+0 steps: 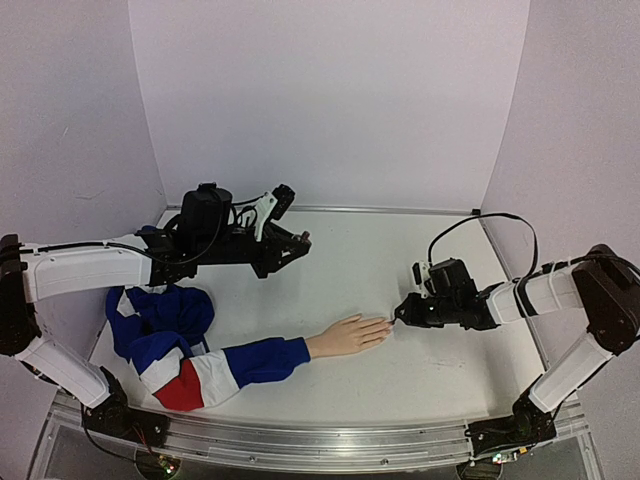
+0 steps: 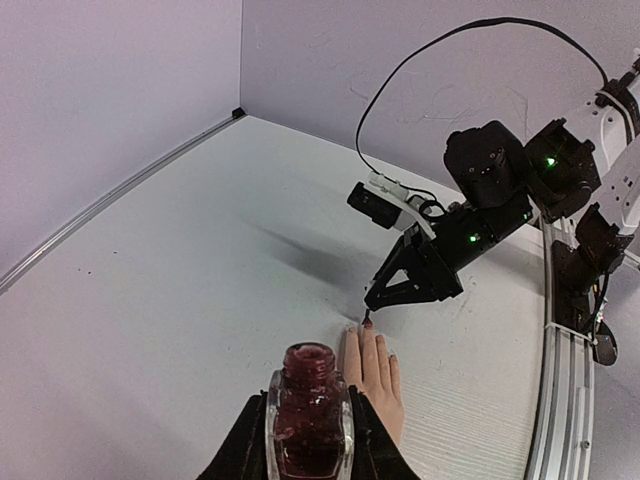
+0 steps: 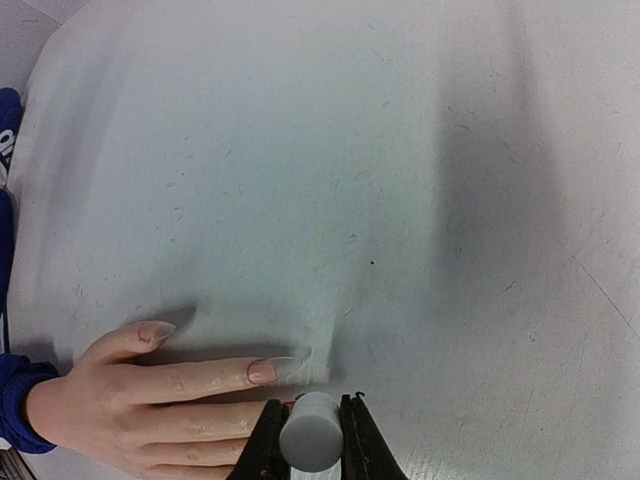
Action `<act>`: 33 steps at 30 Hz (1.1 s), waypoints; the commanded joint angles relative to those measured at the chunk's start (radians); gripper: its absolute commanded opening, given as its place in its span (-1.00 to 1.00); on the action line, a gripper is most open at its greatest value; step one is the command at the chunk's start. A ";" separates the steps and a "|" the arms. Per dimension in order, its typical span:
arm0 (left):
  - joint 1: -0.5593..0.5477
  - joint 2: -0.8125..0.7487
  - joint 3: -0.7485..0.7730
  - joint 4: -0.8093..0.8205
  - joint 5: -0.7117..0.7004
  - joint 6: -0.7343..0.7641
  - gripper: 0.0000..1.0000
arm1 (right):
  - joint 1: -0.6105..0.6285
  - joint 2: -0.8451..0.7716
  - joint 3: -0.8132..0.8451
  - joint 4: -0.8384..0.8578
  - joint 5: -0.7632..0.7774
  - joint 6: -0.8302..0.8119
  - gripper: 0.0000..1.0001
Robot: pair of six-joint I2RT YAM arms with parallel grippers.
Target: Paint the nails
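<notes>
The peach mannequin hand (image 1: 345,335) lies flat on the white table, its fingers pointing right out of a blue, white and red sleeve (image 1: 230,365). My right gripper (image 1: 400,312) is shut on the pale grey cap (image 3: 310,432). Its brush tip (image 2: 367,318) touches the middle finger's nail (image 2: 367,324), which looks dark red. The index nail (image 3: 262,372) and thumb nail (image 3: 155,330) are pale pink. My left gripper (image 2: 306,412) is shut on the open bottle of dark red polish (image 2: 306,415) and hovers over the table behind the hand (image 2: 378,375).
The bunched end of the sleeve (image 1: 160,315) lies at the left under my left arm. Pale walls close the table at the back and sides. A metal rail (image 1: 300,445) runs along the front edge. A black cable (image 1: 500,225) loops above my right wrist.
</notes>
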 commanded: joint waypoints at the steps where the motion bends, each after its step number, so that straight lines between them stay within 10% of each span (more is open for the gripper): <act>1: -0.005 0.001 0.062 0.052 0.013 0.006 -1.00 | -0.004 0.007 -0.001 0.014 0.021 0.008 -1.00; 33: -0.005 -0.001 0.063 0.050 0.016 0.002 -1.00 | -0.004 -0.034 -0.010 0.022 -0.062 -0.027 -1.00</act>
